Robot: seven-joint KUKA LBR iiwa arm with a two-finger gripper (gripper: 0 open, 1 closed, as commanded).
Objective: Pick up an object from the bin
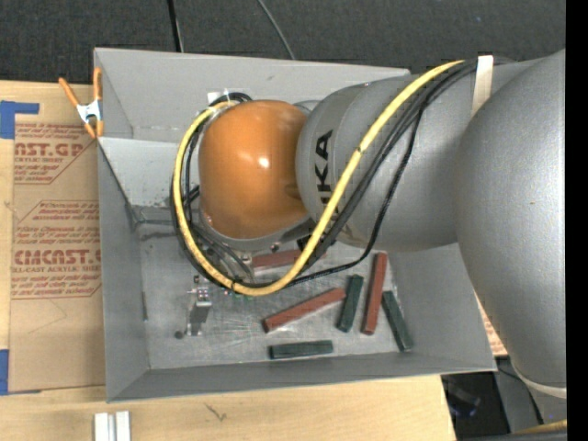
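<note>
Mostly hidden, end effector (197, 307) under orange wrist cover (248, 168), its opening cannot be told, nearest red stick (276, 261) half covered by cables (188, 219), dark green stick (300, 348) in plain sight.

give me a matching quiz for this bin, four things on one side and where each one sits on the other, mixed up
Things:
1. orange cover
2. small grey metal piece
3. level dark green stick
4. slanted red-brown stick

Places:
A. left part of the bin floor
B. on the wrist of the arm, above the floor
C. closest to the near wall
D. mid floor, just beyond the level dark green stick

Pairs: 1-B, 2-A, 3-C, 4-D
</note>
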